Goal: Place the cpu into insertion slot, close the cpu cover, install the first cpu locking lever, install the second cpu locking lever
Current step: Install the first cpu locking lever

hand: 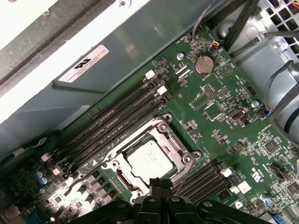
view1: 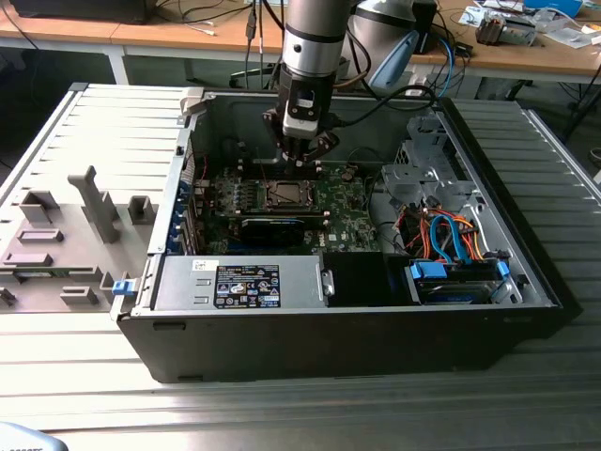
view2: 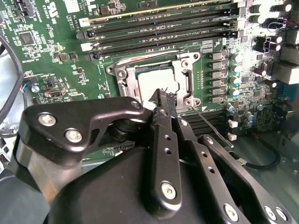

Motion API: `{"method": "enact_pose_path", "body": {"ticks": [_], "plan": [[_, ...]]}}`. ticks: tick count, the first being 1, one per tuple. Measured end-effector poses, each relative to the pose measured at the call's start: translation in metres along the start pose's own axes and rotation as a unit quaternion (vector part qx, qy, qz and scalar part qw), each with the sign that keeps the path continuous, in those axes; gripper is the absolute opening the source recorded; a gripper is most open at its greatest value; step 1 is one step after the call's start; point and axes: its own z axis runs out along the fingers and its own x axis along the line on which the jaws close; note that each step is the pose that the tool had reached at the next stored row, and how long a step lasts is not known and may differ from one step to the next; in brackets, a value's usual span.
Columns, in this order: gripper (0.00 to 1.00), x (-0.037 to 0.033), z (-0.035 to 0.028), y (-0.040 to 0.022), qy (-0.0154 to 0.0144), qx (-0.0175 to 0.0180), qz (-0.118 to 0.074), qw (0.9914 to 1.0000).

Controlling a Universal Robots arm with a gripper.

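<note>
One cpu [hand: 148, 160] lies flat in one insertion slot [hand: 121, 177], with one cpu cover [hand: 176, 145] flat around it. One gripper [hand: 156, 182] is above, fingers together and holding nothing.

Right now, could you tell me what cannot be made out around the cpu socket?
1. Both wrist views: near edge of the cover, hidden by the gripper.
2. Second wrist view: the lever is too thin to tell whether it is latched.
3. Exterior view: the cpu is too small to judge its seating.
</note>
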Motion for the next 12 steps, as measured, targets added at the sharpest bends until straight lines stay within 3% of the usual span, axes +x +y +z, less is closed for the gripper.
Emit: {"method": "enact_pose_path", "body": {"ticks": [8,9,10,12], "plan": [[0.11,0.0,0.0,0.0,-0.0003,0.0,-0.003,1.0],[0.11,0.0001,0.0002,0.0,-0.0026,-0.0016,-0.003,0.99999],[0.11,0.0001,0.0003,0.0,-0.0074,-0.0053,-0.002,0.99996],[0.11,0.0001,0.0005,0.0,-0.0263,-0.0196,-0.001,0.99946]]}}
